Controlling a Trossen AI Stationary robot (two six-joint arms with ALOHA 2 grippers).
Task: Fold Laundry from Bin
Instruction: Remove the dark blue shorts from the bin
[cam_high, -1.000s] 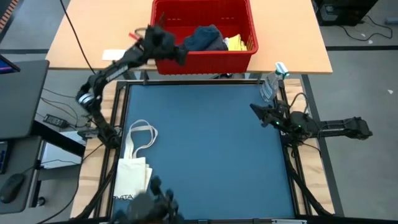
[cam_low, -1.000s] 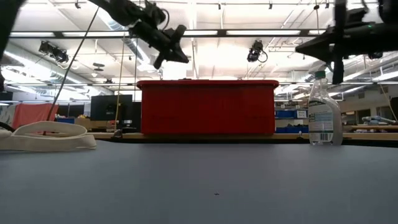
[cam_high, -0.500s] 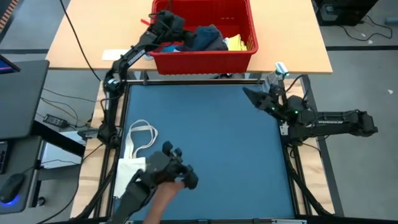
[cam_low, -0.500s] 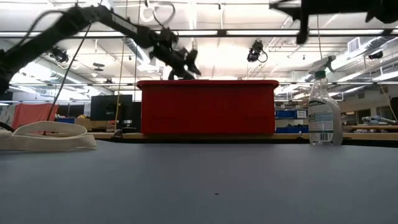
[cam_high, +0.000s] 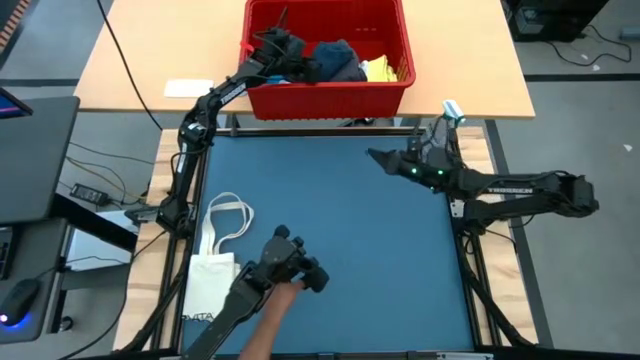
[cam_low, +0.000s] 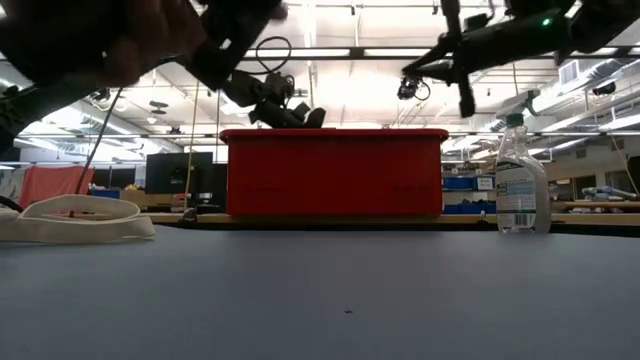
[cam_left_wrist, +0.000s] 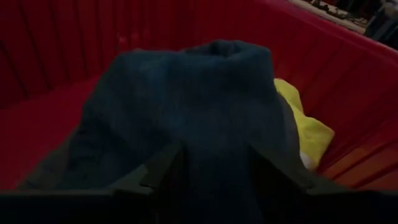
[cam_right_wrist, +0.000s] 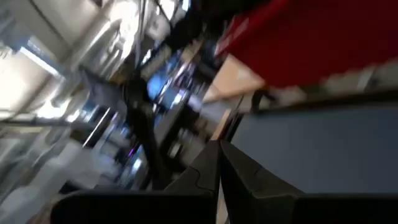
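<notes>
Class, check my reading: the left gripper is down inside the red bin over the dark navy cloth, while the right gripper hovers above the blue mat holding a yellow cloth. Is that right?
Not quite. The right gripper holds nothing: in the high view its fingers are shut and empty above the blue mat. The yellow cloth lies in the red bin. The left gripper is indeed inside the bin over the dark navy cloth.

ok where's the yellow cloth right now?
In the high view the yellow cloth lies inside the red bin, against its right wall, right beside the dark navy cloth. The left claw is in the bin, on the navy cloth's other side.
</notes>
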